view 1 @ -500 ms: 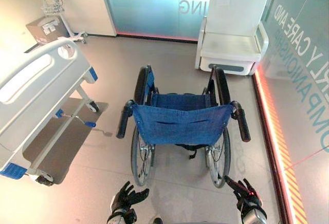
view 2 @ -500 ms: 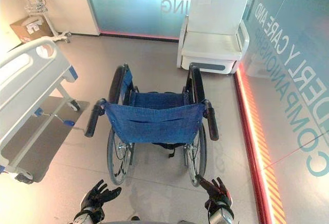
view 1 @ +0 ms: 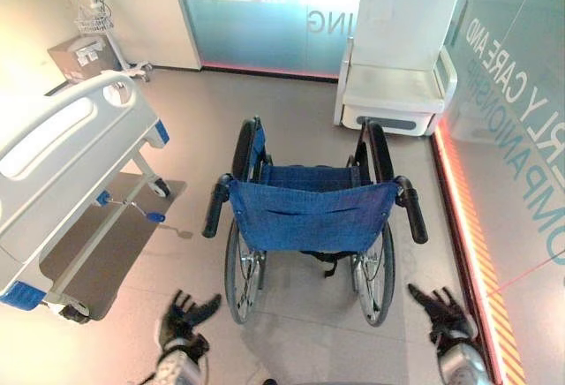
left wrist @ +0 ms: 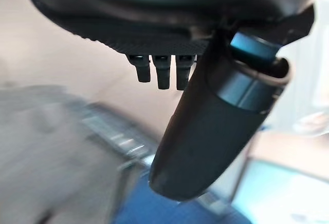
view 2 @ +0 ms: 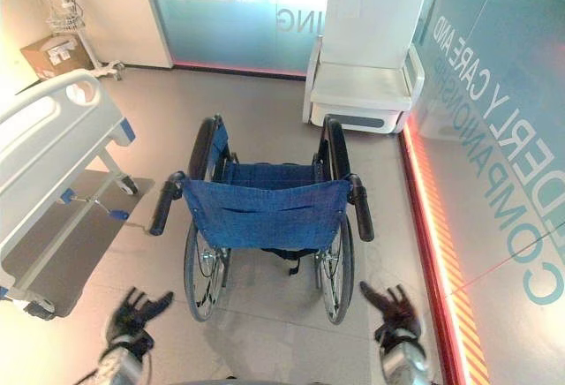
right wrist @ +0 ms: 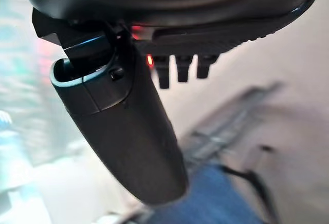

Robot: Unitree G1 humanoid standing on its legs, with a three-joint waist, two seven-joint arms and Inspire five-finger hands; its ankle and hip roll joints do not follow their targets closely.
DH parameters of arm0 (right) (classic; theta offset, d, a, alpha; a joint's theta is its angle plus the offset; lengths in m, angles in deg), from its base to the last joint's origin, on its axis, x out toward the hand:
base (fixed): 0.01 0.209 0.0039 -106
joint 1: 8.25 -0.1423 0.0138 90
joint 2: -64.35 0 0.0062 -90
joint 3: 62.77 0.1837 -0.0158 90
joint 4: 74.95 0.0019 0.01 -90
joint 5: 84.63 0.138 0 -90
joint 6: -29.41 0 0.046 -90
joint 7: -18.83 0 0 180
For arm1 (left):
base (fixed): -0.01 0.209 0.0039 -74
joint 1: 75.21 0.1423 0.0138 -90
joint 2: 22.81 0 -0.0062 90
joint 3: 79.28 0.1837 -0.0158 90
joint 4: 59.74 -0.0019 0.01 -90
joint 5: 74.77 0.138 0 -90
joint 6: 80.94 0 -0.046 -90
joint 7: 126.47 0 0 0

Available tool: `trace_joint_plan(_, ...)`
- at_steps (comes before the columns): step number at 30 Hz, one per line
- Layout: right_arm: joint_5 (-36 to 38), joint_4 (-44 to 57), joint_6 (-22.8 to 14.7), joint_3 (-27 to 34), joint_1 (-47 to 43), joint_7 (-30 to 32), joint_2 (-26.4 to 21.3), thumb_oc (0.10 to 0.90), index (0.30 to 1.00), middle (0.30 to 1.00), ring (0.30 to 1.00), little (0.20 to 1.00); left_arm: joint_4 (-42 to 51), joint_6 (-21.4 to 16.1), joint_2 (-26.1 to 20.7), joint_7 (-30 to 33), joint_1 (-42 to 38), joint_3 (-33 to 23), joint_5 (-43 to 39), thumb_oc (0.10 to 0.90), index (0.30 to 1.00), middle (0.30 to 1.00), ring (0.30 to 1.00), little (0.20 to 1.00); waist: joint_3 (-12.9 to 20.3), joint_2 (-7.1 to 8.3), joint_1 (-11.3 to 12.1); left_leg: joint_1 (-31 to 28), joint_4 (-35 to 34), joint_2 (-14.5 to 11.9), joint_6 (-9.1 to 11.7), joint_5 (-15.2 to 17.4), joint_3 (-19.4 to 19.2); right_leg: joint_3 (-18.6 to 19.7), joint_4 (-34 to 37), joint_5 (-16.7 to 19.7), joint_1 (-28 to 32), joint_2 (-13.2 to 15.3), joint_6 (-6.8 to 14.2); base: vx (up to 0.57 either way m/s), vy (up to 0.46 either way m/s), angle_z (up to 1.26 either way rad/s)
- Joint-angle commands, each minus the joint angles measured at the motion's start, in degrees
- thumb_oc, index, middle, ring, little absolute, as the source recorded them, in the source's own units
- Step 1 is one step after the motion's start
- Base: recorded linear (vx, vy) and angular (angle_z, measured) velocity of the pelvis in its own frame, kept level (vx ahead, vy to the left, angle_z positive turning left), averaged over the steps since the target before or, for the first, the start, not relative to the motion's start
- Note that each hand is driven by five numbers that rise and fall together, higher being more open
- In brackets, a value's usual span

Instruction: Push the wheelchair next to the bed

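Note:
A wheelchair (view 1: 309, 217) with a blue fabric seat and back stands in the middle of the floor, its back toward me and its two black push handles (view 1: 213, 210) (view 1: 413, 212) pointing my way. The white hospital bed (view 1: 66, 151) with blue corner bumpers stands at the left. My left hand (view 1: 184, 314) is low, short of the left wheel, fingers spread and holding nothing. At the lower right my right hand (view 1: 443, 313) hovers beside the right wheel, likewise open and empty. Both hands are apart from the handles.
A white armchair (view 1: 399, 58) stands against the far glass wall. A cardboard box (view 1: 78, 51) and a wire-basket stand (view 1: 95, 18) are at the back left. A glass wall with an orange floor strip (view 1: 468, 226) runs along the right.
Both hands have spread outward: the left one further left, the right one further right and a little up. The view has tilted slightly.

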State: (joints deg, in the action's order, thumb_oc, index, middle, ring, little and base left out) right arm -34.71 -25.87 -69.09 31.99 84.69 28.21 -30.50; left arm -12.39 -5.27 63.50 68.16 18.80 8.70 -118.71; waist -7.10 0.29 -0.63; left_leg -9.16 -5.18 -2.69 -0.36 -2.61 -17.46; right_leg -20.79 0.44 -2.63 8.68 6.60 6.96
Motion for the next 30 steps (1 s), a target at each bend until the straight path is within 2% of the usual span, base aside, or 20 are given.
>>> trace_joint_plan(1,-0.5,4.3,-6.0,5.3,-8.2,3.0,-8.9,0.800,0.900,0.900,0.900,0.900,3.7,-7.6,-7.9,3.1,-8.6,-3.6,0.8,0.800,0.900,0.900,0.900,0.900,1.5,0.00,0.3,-2.1,0.9,2.6,1.0,6.8,-0.6,0.5,-0.4,0.4,-0.8,-0.6,0.2,0.00,0.031,0.00)
trace_joint_plan(4,-0.1,7.1,-6.9,7.6,-10.6,4.2,-13.1,0.800,0.900,0.900,0.900,0.900,6.5,-8.2,-12.6,5.1,-10.8,-4.8,2.8,0.800,0.900,0.900,0.900,0.900,1.9,-0.16,0.2,-2.1,0.8,2.7,1.1,6.9,-0.3,0.6,0.0,0.2,-0.5,-0.8,0.1,0.00,0.010,0.00)
trace_joint_plan(10,-1.5,16.6,-9.6,7.7,-13.6,5.7,-16.5,0.800,0.900,0.900,0.900,0.900,12.4,-9.3,-19.2,9.1,-15.0,-5.1,6.8,0.800,0.900,0.900,0.900,0.900,2.6,-0.77,0.0,-1.6,0.8,3.0,1.2,6.7,-0.2,1.0,0.7,-0.2,-0.4,-1.0,0.0,-0.01,0.032,-0.01)
trace_joint_plan(14,-2.6,23.6,-11.3,7.0,-14.3,5.6,-15.8,0.800,0.900,0.900,0.900,0.900,19.4,-9.1,-19.7,9.0,-16.6,-4.6,5.9,0.800,0.900,0.900,0.900,0.900,2.9,-0.89,-0.1,-1.3,0.7,3.1,1.0,6.6,-0.2,1.3,1.0,-0.2,-0.5,-1.2,-0.3,-0.01,0.004,0.00)
trace_joint_plan(17,-3.7,28.1,-10.8,6.2,-14.3,2.5,-14.3,0.800,0.900,0.900,0.900,0.900,25.8,-8.4,-18.1,6.1,-16.4,-3.6,5.7,0.800,0.900,0.900,0.900,0.900,3.2,-0.87,0.0,-1.1,0.7,3.2,0.8,6.6,-0.1,1.5,1.0,-0.3,-0.6,-1.3,-0.4,0.00,0.000,0.00)
trace_joint_plan(19,-6.9,33.3,-8.0,5.0,-12.8,-0.3,-12.9,0.800,0.900,0.900,0.900,0.900,32.5,-6.2,-16.0,1.2,-15.0,-2.7,5.1,0.800,0.900,0.900,0.900,0.900,3.2,-0.76,0.1,-0.9,0.7,3.2,0.6,6.5,0.1,1.6,1.0,-0.4,-0.7,-1.4,-0.5,0.00,0.000,0.00)
trace_joint_plan(20,-7.1,33.7,-7.8,5.0,-12.5,-0.4,-12.8,0.800,0.900,0.900,0.900,0.900,32.9,-6.0,-15.9,0.9,-14.7,-2.8,5.2,0.800,0.900,0.900,0.900,0.900,3.3,-0.76,0.0,-0.9,0.7,3.2,0.6,6.5,0.1,1.6,1.0,-0.4,-0.7,-1.4,-0.5,0.00,0.000,0.00)
trace_joint_plan(23,-11.8,38.7,-4.8,3.4,-10.3,-3.7,-11.6,0.800,0.900,0.900,0.900,0.900,39.2,-2.7,-15.0,-6.2,-11.8,-1.7,7.3,0.800,0.900,0.900,0.900,0.900,3.0,-0.60,0.2,-0.9,0.6,3.2,0.5,6.3,0.0,1.5,1.0,-0.2,-0.7,-1.5,-0.5,0.00,0.000,0.00)
trace_joint_plan(26,-12.6,39.7,-4.1,3.1,-9.7,-5.0,-11.7,0.800,0.900,0.900,0.900,0.900,40.7,-1.6,-15.2,-8.6,-11.0,-1.4,7.9,0.800,0.900,0.900,0.900,0.900,3.0,-0.51,0.2,-0.8,0.6,3.1,0.4,6.2,-0.1,1.5,1.1,-0.1,-0.8,-1.6,-0.5,0.00,0.000,0.00)
trace_joint_plan(27,-12.7,41.0,-3.3,2.6,-9.2,-6.6,-12.5,0.800,0.900,0.900,0.900,0.900,41.8,-0.8,-15.6,-11.4,-10.1,-1.1,7.2,0.800,0.900,0.900,0.900,0.900,2.9,-0.45,0.3,-0.8,0.6,3.0,0.4,6.1,-0.4,1.5,1.1,0.0,-0.8,-1.6,-0.5,0.00,0.000,0.00)
trace_joint_plan(30,-13.5,42.3,-3.0,1.9,-9.0,-8.2,-13.1,0.800,0.900,0.900,0.900,0.900,43.1,0.9,-16.0,-14.6,-9.4,-1.1,4.6,0.800,0.900,0.900,0.900,0.900,2.9,-0.45,0.4,-0.8,0.5,2.9,0.5,6.0,-0.6,1.4,1.1,0.3,-1.0,-1.6,-0.4,0.00,0.000,0.00)
